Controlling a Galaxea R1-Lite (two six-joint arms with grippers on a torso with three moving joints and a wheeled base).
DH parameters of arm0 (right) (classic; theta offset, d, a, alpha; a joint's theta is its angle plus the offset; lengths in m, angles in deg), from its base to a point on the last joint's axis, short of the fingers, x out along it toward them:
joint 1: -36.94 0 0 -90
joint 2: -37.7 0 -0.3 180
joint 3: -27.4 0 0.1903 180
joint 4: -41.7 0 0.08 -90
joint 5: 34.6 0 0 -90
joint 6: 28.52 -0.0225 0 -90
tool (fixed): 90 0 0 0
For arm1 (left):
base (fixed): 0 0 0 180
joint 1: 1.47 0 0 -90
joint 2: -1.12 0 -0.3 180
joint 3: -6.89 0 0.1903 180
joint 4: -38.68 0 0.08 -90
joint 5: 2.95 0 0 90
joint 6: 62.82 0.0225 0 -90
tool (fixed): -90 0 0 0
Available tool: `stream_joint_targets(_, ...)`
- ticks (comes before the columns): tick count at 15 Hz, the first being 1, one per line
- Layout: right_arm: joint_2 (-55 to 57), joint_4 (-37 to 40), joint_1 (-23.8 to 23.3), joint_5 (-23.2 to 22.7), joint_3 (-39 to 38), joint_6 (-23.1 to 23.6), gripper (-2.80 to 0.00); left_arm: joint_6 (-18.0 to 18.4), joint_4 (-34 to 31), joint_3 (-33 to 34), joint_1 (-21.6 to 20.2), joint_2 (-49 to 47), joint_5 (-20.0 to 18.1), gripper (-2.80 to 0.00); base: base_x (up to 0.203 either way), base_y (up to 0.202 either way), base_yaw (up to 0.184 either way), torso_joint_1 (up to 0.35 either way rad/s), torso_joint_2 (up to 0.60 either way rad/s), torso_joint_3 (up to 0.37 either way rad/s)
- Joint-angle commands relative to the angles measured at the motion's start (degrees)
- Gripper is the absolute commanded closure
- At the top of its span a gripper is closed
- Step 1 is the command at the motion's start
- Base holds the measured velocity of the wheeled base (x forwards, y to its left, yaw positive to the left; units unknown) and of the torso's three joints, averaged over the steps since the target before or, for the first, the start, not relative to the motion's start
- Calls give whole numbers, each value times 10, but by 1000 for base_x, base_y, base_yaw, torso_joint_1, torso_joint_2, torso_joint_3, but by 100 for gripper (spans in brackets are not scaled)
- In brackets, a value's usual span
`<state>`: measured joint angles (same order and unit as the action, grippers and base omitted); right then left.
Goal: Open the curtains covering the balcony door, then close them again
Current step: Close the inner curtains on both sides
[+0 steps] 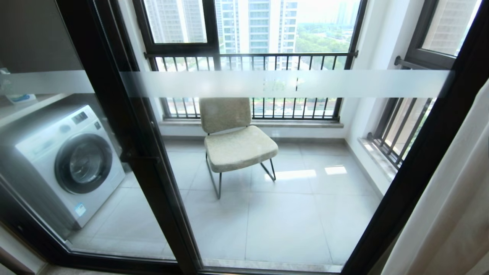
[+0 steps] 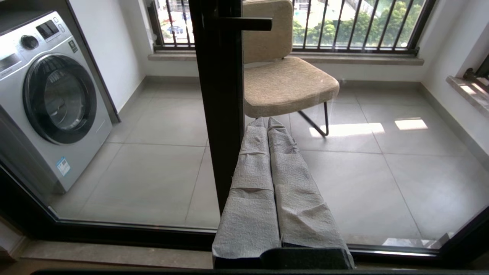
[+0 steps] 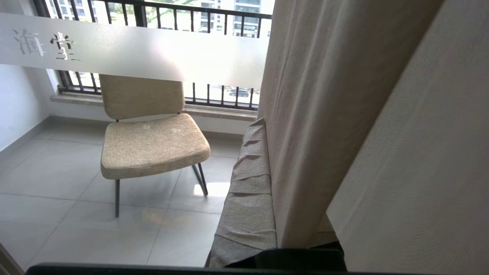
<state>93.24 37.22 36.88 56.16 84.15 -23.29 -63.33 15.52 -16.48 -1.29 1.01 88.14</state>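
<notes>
The balcony door [image 1: 267, 152] stands uncovered; the curtains [image 1: 450, 214] hang gathered at its right edge, so you are likely between opening and closing. Your right gripper [image 3: 267, 126] has a fold of drape between its closed fingers, apparently ready to draw it across. The head view shows neither arm. Only the left wrist view reveals your left gripper [image 2: 266, 121], fingers closed on nothing, pointing at the black frame [image 2: 219, 107].

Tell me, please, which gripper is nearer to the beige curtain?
Right. The right gripper has the curtain draped against its fingers; the left gripper points at the balcony door, no curtain near.
</notes>
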Motion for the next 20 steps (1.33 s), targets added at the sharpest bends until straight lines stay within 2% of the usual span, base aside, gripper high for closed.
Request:
stream_joint_targets(1, 5, 1, 0, 0, 0, 0, 0, 0, 0, 0, 0, 0, 0, 0, 0, 194, 1, -6, 2, 2)
stream_joint_targets(20, 64, -12, 10, 0, 29, 2, 0, 0, 0, 0, 0, 0, 0, 0, 0, 191, -1, 2, 2, 3)
